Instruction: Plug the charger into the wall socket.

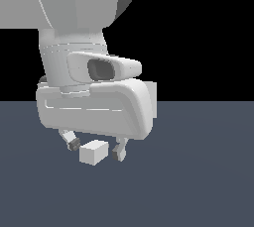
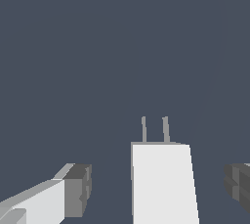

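Note:
The charger (image 1: 93, 152) is a small off-white block lying between my two fingers, low over the dark grey floor. In the wrist view the charger (image 2: 163, 184) shows two thin metal prongs (image 2: 144, 130) pointing away from my hand. My gripper (image 1: 96, 150) is open and straddles the block. In the wrist view my gripper (image 2: 158, 189) has a gap between each dark finger pad (image 2: 80, 189) and the block's sides, so neither pad touches it. The wall socket is partly in view in the exterior view, a pale block sticking out behind the right side of my hand.
The flat dark grey floor (image 1: 198, 171) spreads all around the hand. My own white arm and hand (image 1: 94, 107) fill the upper left of the exterior view and hide what lies behind them.

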Motion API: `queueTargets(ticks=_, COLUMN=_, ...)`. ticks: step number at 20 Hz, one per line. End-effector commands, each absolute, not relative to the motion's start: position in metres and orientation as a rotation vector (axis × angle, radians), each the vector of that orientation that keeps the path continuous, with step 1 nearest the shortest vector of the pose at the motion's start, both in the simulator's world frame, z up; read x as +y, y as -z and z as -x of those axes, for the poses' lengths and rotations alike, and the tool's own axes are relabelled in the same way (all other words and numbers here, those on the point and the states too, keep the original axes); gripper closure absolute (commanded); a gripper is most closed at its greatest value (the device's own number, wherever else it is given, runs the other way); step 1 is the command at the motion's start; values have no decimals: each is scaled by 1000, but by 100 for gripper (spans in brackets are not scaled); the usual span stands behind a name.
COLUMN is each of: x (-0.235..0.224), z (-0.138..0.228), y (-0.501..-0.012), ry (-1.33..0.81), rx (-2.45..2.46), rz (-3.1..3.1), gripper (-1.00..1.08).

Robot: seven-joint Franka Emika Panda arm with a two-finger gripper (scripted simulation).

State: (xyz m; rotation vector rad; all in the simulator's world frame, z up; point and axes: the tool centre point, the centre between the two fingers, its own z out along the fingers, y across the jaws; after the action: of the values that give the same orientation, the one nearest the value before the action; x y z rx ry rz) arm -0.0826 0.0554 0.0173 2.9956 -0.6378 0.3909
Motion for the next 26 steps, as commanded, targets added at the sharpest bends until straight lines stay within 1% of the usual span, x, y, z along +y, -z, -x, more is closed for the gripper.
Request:
queueTargets(ticks=1, x=56, z=82, y=-13, ry=-392, rx=-638, rz=-2996, gripper=-92)
queueTargets(ticks=3, x=56, z=82, y=-12, ry=-392, rx=-638, rz=-2996, gripper=-92)
queueTargets(ticks=4, x=56, z=82, y=-12, ry=-392, rx=-638, rz=-2996, gripper=108)
queueTargets(ticks=17, x=55, z=82, y=-13, ry=-394, rx=-630, rz=-2998, gripper=108)
queueTargets(ticks=26, x=41, z=81, y=-23, ry=-401, rx=-511, rz=-3029, gripper=108)
